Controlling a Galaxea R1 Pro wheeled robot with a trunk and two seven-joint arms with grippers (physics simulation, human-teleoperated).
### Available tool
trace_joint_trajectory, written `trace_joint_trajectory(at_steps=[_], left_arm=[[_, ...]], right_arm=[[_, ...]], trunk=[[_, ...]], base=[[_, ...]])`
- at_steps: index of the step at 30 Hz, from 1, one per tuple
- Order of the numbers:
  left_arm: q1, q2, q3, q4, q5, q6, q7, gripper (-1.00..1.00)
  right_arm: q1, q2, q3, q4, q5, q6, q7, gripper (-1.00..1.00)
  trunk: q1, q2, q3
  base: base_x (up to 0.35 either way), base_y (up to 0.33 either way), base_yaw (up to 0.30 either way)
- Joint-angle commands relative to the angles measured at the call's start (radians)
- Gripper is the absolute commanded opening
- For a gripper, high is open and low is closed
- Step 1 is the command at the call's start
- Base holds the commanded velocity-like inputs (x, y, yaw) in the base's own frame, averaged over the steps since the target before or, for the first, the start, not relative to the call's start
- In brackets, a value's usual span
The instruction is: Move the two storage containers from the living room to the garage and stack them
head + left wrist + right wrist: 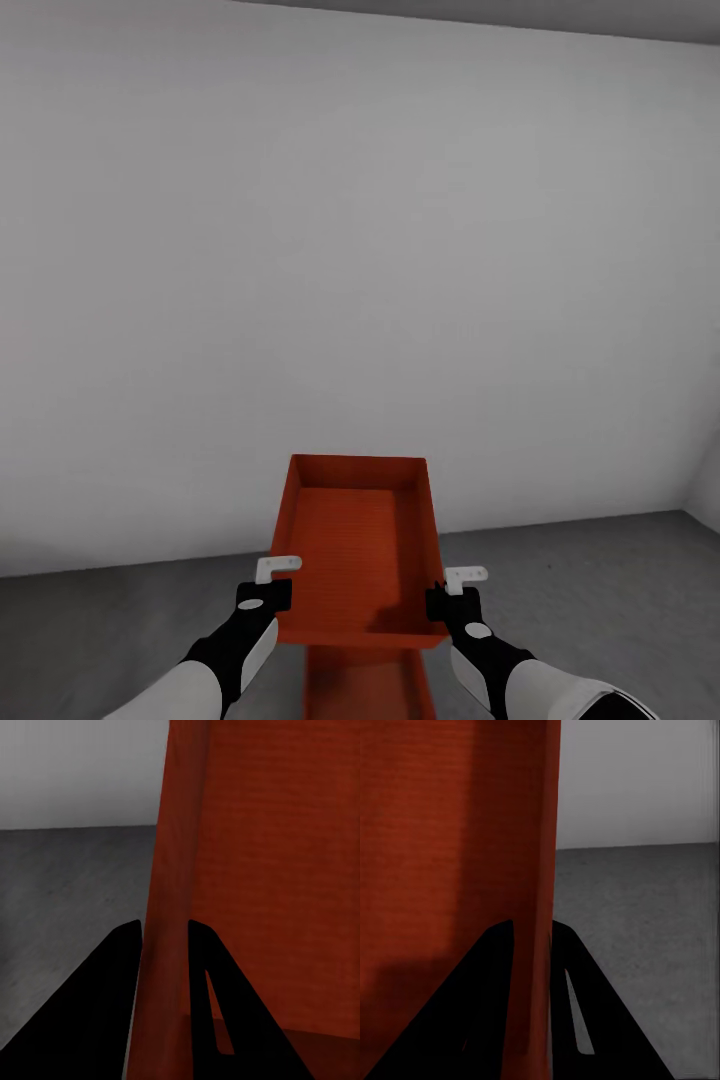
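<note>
Gripping the unmarked upper container (355, 545), both tools clamp its side walls.

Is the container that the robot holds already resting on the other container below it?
No: in the head view the held container hangs in both grippers, clearly above the second container on the floor.

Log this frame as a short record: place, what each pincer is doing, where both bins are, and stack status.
place: room with white wall and grey concrete floor
left pincer: shut on held bin's left wall
right pincer: shut on held bin's right wall
held bin: in the air, open side up
lower bin: below the held one
stack status: not yet stacked
</note>
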Motion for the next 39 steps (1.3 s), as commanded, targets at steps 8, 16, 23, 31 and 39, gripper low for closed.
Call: trace_joint_trajectory(at_steps=[8,16,23,31,39], left_arm=[[-0.001,0.004,0.022,-0.038,-0.019,0.004,0.008,-1.00],[-0.001,0.003,0.023,-0.038,-0.019,0.004,0.008,-1.00],[-0.001,0.003,0.023,-0.038,-0.019,0.004,0.008,-1.00],[-0.001,0.002,0.023,-0.038,-0.019,0.004,0.008,-1.00],[-0.001,0.004,0.023,-0.037,-0.019,0.004,0.008,-1.00]], right_arm=[[0.000,0.000,-0.007,0.002,-0.014,-0.002,0.002,-1.00],[0.000,0.000,-0.007,0.002,-0.014,-0.002,0.002,-1.00],[0.000,0.000,-0.007,0.002,-0.014,-0.002,0.002,-1.00],[0.000,0.000,-0.007,0.002,-0.014,-0.002,0.002,-1.00],[0.000,0.000,-0.007,0.002,-0.014,-0.002,0.002,-1.00]], trunk=[[0.000,-0.001,-0.003],[0.000,-0.001,-0.014],[0.000,-0.001,-0.025],[0.000,-0.001,-0.037],[0.000,-0.001,-0.049]], base=[[0.000,0.000,-0.050],[0.000,0.000,-0.001],[0.000,0.000,0.000],[0.000,0.000,0.018],[0.000,0.000,0.075]])
